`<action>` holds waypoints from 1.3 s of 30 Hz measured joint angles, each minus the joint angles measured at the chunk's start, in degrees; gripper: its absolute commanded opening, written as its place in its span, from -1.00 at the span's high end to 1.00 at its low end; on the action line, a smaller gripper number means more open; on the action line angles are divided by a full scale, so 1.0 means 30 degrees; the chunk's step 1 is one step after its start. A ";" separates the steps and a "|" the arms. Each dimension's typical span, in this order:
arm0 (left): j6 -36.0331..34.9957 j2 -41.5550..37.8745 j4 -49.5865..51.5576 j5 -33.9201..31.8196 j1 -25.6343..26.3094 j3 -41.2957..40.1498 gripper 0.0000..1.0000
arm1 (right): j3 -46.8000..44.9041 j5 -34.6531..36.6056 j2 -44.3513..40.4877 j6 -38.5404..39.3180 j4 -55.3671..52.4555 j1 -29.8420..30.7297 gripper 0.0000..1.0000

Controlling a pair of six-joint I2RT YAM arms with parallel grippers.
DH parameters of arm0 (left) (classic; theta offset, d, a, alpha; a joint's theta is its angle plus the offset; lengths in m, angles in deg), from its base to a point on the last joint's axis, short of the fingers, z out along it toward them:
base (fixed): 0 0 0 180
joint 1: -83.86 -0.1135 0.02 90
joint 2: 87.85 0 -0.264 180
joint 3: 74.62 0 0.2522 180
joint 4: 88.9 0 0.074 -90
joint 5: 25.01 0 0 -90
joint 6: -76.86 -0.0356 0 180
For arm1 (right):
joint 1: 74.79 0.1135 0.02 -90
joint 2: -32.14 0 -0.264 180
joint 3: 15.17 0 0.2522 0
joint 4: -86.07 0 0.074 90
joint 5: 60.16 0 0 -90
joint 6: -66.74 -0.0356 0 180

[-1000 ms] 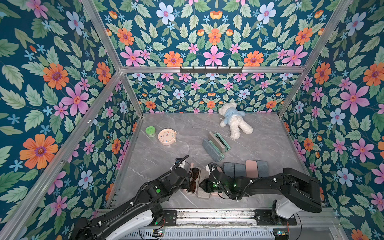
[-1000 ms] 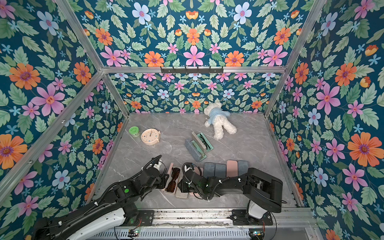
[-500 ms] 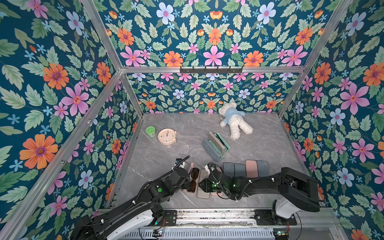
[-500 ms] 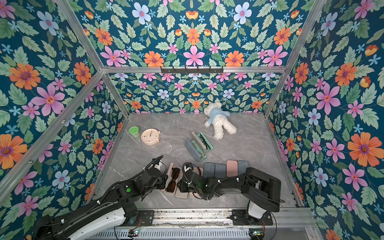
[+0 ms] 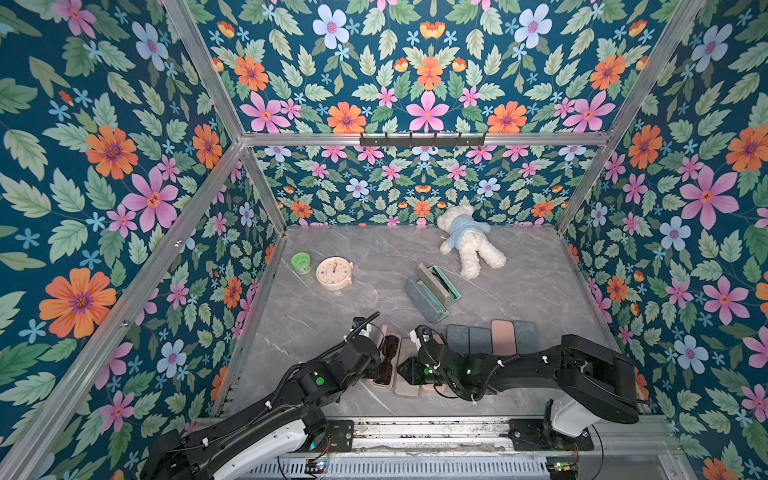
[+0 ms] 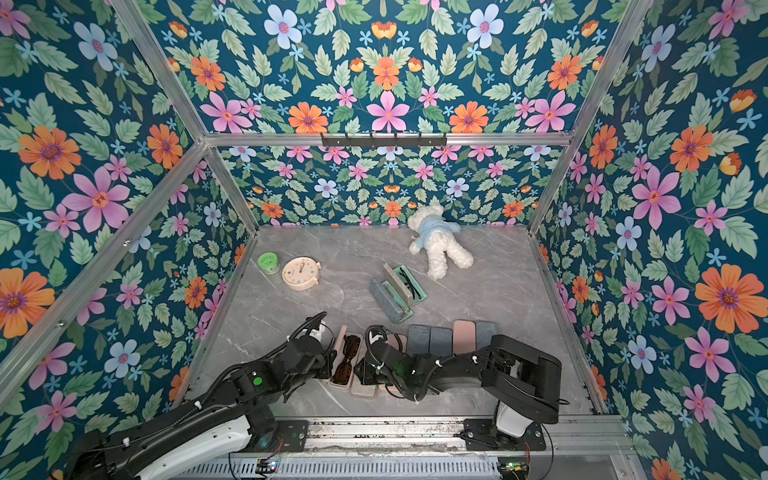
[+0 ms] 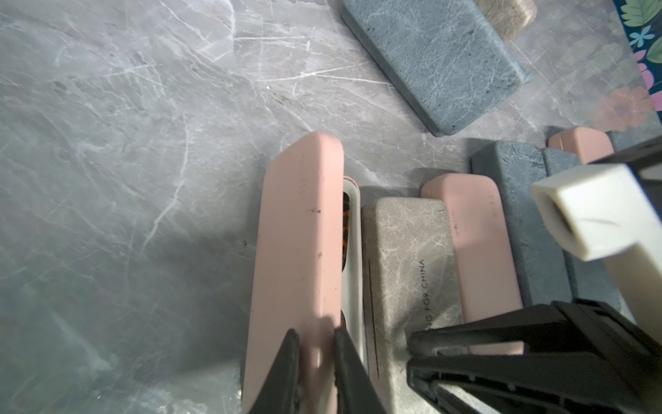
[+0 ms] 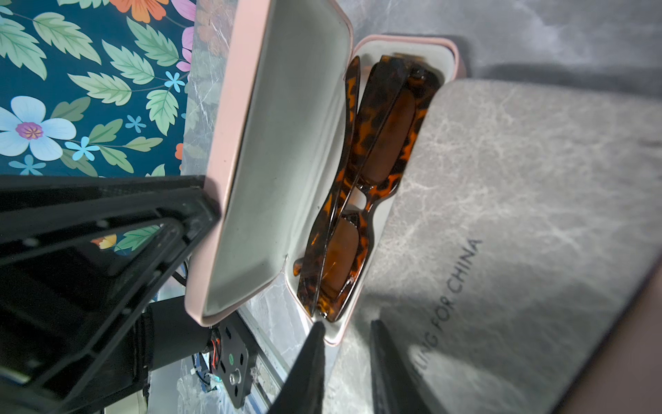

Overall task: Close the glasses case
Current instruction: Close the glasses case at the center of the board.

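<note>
Though mostly behind the glasses case lid (image 7: 297,233), tortoiseshell sunglasses (image 7: 346,222).

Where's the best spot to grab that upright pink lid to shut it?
I'd pinch the pink lid by its top rim, coming from the side away from the sunglasses. It stands nearly upright on its hinge, so its thin rim suits a pinch, with the left gripper's fingertips at the lid's outer side.

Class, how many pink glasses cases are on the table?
3: the open pink case at the left gripper, a closed pink case beside the grey case, a third pink case among the blue-grey cases. Arms may hide more.
</note>
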 measured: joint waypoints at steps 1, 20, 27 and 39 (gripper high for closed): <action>0.0000 0.0015 -0.0073 0.0015 0.0000 -0.0007 0.63 | 0.0000 0.0000 0.0007 0.0000 0.0022 0.0000 0.49; -0.0073 0.0401 -0.1005 0.0444 0.0000 -0.0131 0.76 | -0.0073 0.0073 -0.0029 0.0000 0.0080 0.0000 0.49; -0.0066 0.0525 -0.1333 0.0648 0.0000 -0.0219 0.79 | -0.0306 0.0160 -0.0087 0.0000 0.0423 0.0000 0.49; -0.0066 0.0809 -0.1770 0.0882 0.0000 -0.0328 0.79 | -0.0495 0.0211 -0.0270 0.0000 0.0452 0.0000 0.49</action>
